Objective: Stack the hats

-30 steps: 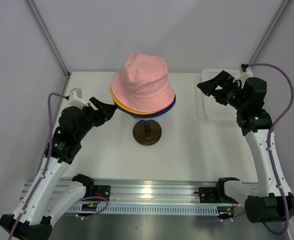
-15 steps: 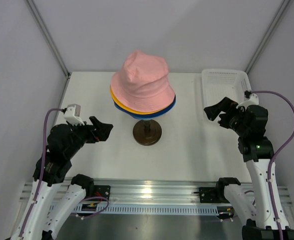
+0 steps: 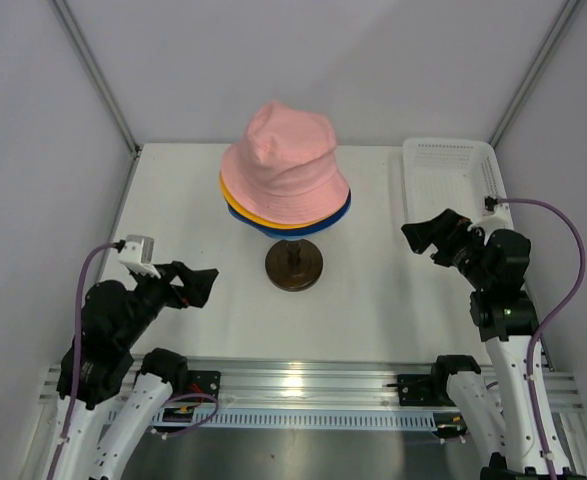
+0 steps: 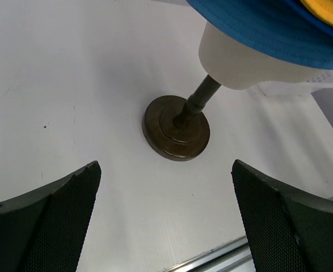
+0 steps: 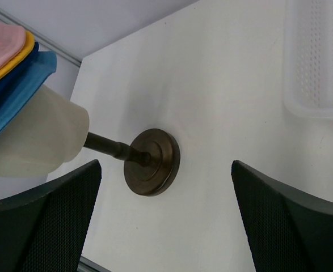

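The hats sit stacked on the mannequin head. The pink hat (image 3: pixel 281 165) is on top, with the yellow-orange brim (image 3: pixel 263 222) under it and the blue brims (image 3: pixel 331 220) lowest. From below, the left wrist view shows the light blue brim (image 4: pixel 257 28); the right wrist view shows pink (image 5: pixel 1 48), yellow-orange (image 5: pixel 10 65), navy (image 5: pixel 1 90) and light blue (image 5: pixel 19 102) edges. My left gripper (image 3: pixel 195 284) is open and empty, left of the stand. My right gripper (image 3: pixel 425 234) is open and empty, right of it.
The cream mannequin head (image 4: pixel 251 65) stands on a dark post with a round base (image 3: pixel 294 266). A white mesh basket (image 3: pixel 451 170) sits at the back right. The table's front rail (image 3: pixel 303 385) runs along the near edge.
Both arms have pulled back from the hat stack toward the near edge and lowered. The hats have not moved.
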You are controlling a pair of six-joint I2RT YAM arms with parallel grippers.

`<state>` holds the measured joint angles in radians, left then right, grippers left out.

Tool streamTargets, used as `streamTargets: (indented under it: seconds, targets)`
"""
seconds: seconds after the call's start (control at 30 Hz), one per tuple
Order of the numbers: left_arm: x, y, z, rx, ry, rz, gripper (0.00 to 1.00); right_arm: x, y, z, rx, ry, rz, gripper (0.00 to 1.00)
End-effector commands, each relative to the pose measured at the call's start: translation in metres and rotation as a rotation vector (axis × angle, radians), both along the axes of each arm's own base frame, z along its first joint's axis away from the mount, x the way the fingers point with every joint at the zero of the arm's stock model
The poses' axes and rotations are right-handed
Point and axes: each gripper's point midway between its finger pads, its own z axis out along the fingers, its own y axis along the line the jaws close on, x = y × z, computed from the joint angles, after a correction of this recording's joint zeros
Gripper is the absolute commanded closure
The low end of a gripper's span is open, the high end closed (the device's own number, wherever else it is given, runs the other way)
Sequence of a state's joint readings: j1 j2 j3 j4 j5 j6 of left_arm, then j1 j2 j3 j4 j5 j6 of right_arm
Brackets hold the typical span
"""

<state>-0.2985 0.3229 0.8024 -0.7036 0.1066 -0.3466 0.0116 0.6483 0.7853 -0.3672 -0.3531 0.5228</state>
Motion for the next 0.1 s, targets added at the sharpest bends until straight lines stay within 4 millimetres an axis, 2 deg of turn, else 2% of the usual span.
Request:
streamTargets:
  seconds: [0.0,0.07]
  targets:
    - [-0.0035,0.0031,-0.0002,-0.009,-0.046,0.008,0.01,0.0017,-0.0066,0.0219,-0.007,-0.074,-0.04,0.01]
    - [-0.0062,0.0055,0.0001,-0.015,-0.065,0.018,0.01,-0.0009,-0.0063,0.0255,-0.02,-0.09,-0.031,0.0]
